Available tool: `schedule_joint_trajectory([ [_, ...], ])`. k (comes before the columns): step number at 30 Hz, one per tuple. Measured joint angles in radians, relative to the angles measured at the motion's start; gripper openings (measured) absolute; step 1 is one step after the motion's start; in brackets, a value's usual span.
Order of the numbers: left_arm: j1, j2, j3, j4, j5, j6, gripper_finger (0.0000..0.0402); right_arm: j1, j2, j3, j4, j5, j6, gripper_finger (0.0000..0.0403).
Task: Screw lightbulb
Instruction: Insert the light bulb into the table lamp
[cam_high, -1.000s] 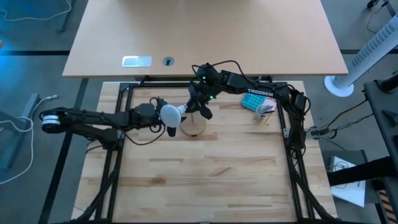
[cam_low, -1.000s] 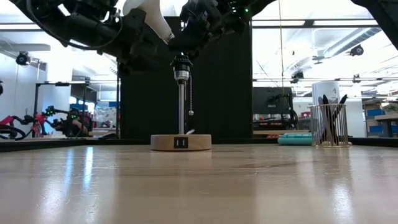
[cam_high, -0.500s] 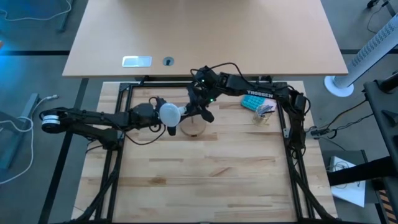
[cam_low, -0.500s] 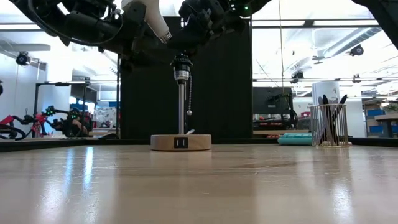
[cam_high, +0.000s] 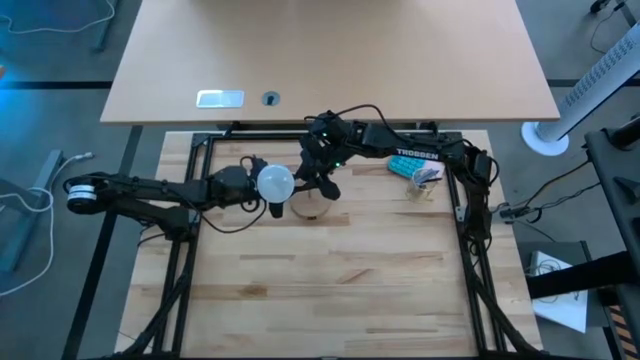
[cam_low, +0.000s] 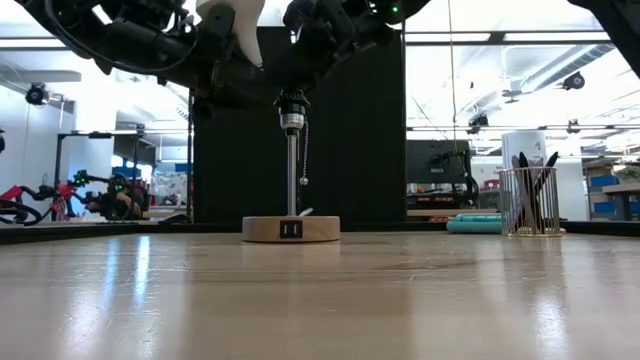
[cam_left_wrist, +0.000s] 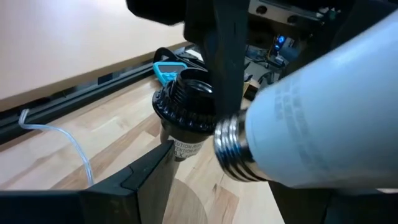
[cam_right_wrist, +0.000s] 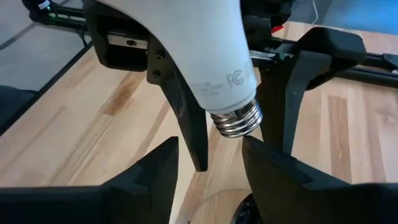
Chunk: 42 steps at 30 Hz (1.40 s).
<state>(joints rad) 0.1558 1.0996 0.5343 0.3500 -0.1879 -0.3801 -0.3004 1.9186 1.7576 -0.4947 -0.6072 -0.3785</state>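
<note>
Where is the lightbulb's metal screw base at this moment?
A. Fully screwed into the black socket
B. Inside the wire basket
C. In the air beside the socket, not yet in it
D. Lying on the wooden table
C: in the left wrist view the lightbulb, held by the left gripper, has its threaded base bare next to the black socket, which is empty.

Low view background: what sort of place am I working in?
Probably a robotics lab or workshop. The wooden table sits in a black frame, with a desk behind it. Beyond the lamp stand are bicycles and a mesh pen holder.
</note>
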Motion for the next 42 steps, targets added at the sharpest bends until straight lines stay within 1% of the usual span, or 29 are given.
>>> schedule_joint_trajectory([
  [7,-0.002,0.010,0.000,0.002,0.022,-0.003,0.0231,0.013,0.000,0.000,0.013,0.002,-0.065,0.0177],
  [13,-0.005,0.011,0.000,0.010,0.023,-0.004,0.0231,0.011,0.000,0.000,0.005,0.008,-0.076,0.0201],
  [17,-0.005,0.011,0.000,0.017,0.023,-0.004,0.0231,0.015,0.000,0.000,0.013,0.008,-0.062,0.0220],
  [20,-0.005,0.011,0.000,0.018,0.022,-0.014,0.0231,0.016,0.000,0.000,0.011,0.008,-0.018,0.0229],
  [23,-0.005,0.011,0.000,0.017,0.017,-0.022,0.0231,0.014,0.000,0.000,-0.024,0.009,-0.019,0.0233],
  [25,-0.005,0.011,0.000,0.016,0.017,-0.022,0.0231,0.011,-0.019,0.000,-0.086,0.014,-0.036,0.0232],
  [27,-0.010,0.011,0.000,0.009,0.015,-0.022,0.0231,0.013,-0.052,0.001,-0.188,0.053,-0.067,0.0226],
  [29,-0.016,0.010,0.000,-0.011,0.015,-0.022,0.0231,0.014,-0.093,0.002,-0.300,0.119,-0.093,0.0218],
  [33,-0.039,0.013,-0.004,-0.020,0.012,-0.005,0.0231,0.030,-0.174,-0.001,-0.472,0.246,-0.085,0.0204],
  [36,-0.058,0.012,-0.005,-0.019,-0.013,0.016,0.0231,0.049,-0.240,-0.001,-0.514,0.337,-0.060,0.0200],
  [39,-0.069,0.011,-0.006,-0.006,-0.024,0.033,0.0231,0.048,-0.295,-0.001,-0.516,0.371,-0.034,0.0201],
  [42,-0.086,0.011,-0.006,-0.003,-0.029,0.034,0.0231,0.046,-0.329,-0.001,-0.533,0.379,0.019,0.0204],
])
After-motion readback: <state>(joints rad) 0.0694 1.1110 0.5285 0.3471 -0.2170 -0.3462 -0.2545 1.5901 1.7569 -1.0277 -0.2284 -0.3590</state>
